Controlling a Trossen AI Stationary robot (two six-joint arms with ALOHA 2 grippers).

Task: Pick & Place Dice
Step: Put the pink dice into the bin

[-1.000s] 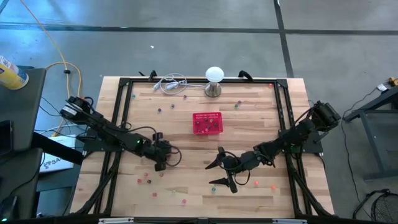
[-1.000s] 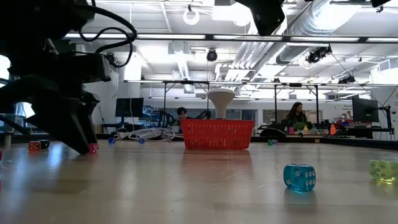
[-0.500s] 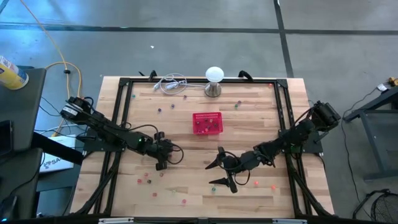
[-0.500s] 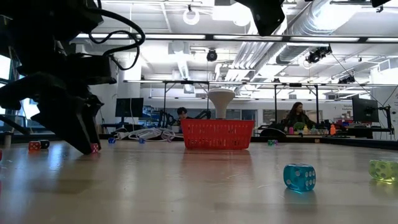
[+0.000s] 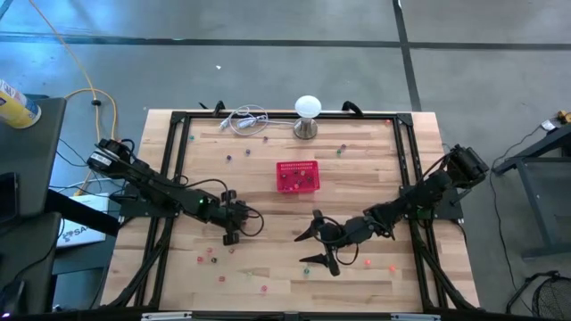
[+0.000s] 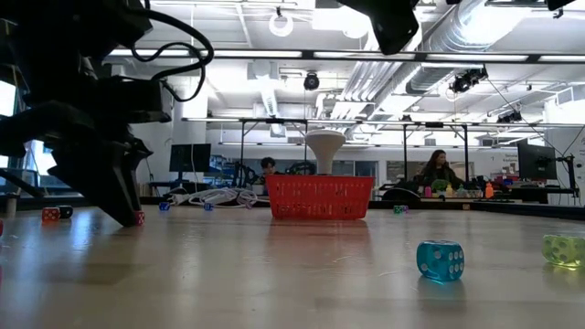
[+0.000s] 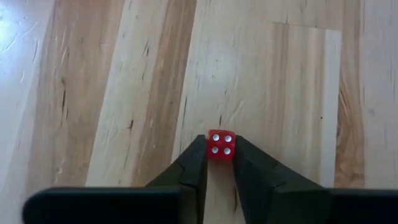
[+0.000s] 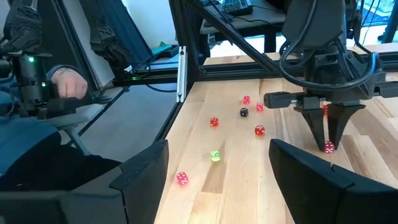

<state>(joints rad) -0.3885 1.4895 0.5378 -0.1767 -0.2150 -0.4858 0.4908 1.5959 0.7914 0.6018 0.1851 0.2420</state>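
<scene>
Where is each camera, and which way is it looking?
High view: above the table, looking straight down; both arms show.
Low view: at tabletop height, looking across at the red basket; left hand shows.
Left wrist view: on the left arm, looking down at a red die between its fingers.
Right wrist view: on the right arm, facing the left hand.

Pale grainy wood table (image 7: 124, 74), glossy die (image 7: 220, 145)

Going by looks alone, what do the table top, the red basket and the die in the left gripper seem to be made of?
Table top: wood planks, pale, with visible grain and board seams, lightly glossy. Red basket: mesh walls, probably metal wire or plastic; the look leaves it open. Red die between the fingers of the left gripper: likely hard plastic, smooth, with white pips. The right gripper waits open above the table.
</scene>
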